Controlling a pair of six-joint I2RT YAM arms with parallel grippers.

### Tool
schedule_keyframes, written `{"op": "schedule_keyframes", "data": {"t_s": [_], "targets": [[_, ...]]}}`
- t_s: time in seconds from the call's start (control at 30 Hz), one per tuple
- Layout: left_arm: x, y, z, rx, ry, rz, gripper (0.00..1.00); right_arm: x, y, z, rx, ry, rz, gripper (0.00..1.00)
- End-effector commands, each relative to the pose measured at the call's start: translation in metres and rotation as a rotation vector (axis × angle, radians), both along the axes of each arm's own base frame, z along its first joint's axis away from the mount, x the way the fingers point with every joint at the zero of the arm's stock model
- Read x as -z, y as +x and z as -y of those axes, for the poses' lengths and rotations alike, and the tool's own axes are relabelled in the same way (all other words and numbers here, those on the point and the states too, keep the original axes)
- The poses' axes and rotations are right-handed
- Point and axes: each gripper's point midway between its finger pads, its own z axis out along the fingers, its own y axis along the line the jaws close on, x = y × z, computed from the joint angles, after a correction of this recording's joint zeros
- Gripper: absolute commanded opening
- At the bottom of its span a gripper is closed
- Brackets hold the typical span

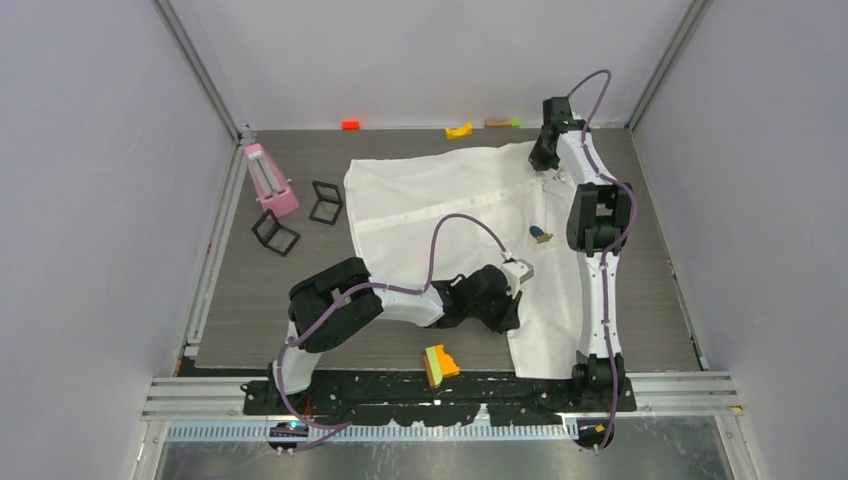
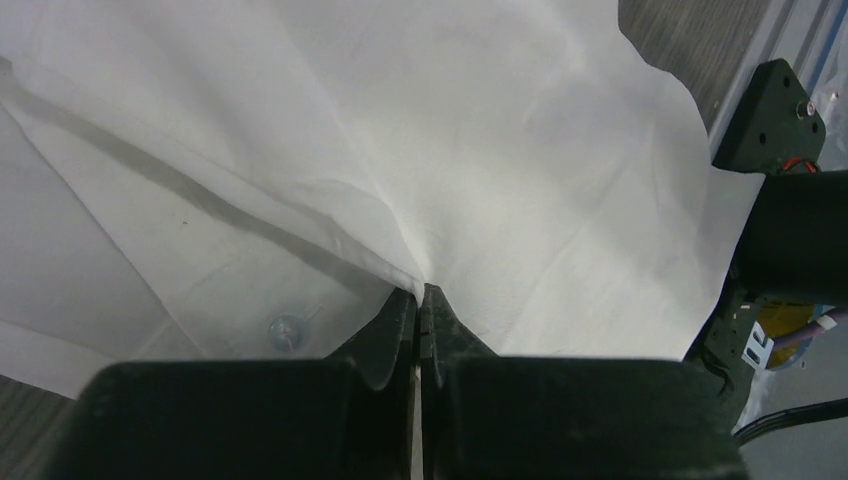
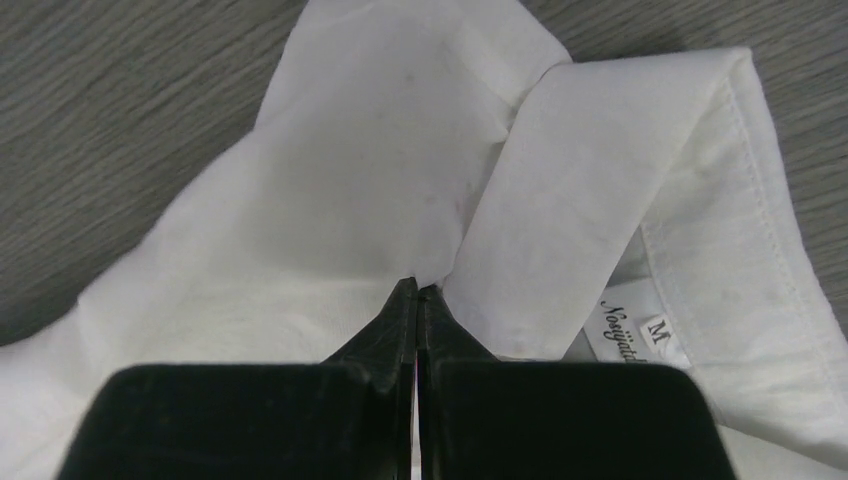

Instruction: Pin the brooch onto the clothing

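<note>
The white shirt (image 1: 440, 200) lies spread on the table. The brooch (image 1: 540, 235), a tiny dark-blue and gold piece, rests on the shirt on the near side of the button row. My left gripper (image 1: 522, 272) is shut on a pinched fold of the shirt fabric (image 2: 424, 288) near the shirt's front part, just below the brooch. My right gripper (image 1: 545, 172) is shut on the shirt at the collar (image 3: 600, 180), beside the size label (image 3: 640, 335). The brooch is hidden in both wrist views.
A pink box (image 1: 270, 178) and two small black-framed cubes (image 1: 326, 202) (image 1: 274, 233) stand left of the shirt. Coloured blocks lie along the far edge (image 1: 459, 130) (image 1: 350, 124) and one at the near edge (image 1: 439, 364). A shirt button (image 2: 286, 330) shows by the left jaws.
</note>
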Motion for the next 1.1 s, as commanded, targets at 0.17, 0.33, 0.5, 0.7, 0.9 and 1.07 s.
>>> {"op": "schedule_keyframes", "data": {"t_s": [0.17, 0.33, 0.5, 0.7, 0.9, 1.07], "targets": [[0.027, -0.055, -0.026, 0.102, 0.154, -0.074, 0.00, -0.020, 0.041, -0.012, 0.026, 0.158, 0.154, 0.01], [0.012, -0.045, -0.023, 0.072, 0.175, -0.047, 0.00, -0.033, 0.041, -0.025, -0.043, 0.204, 0.173, 0.15], [-0.026, -0.016, -0.021, 0.009, 0.164, -0.014, 0.42, -0.075, 0.036, -0.038, -0.148, 0.235, 0.226, 0.50], [-0.091, 0.030, -0.046, -0.092, 0.099, 0.038, 0.83, -0.146, 0.002, -0.026, -0.215, 0.194, 0.270, 0.77], [-0.099, 0.077, -0.111, -0.255, 0.132, 0.022, 0.90, -0.133, -0.069, 0.016, -0.102, 0.116, 0.148, 0.81], [-0.069, 0.098, -0.168, -0.385, 0.203, -0.047, 0.90, -0.085, -0.129, 0.035, -0.035, 0.264, 0.041, 0.77]]}}
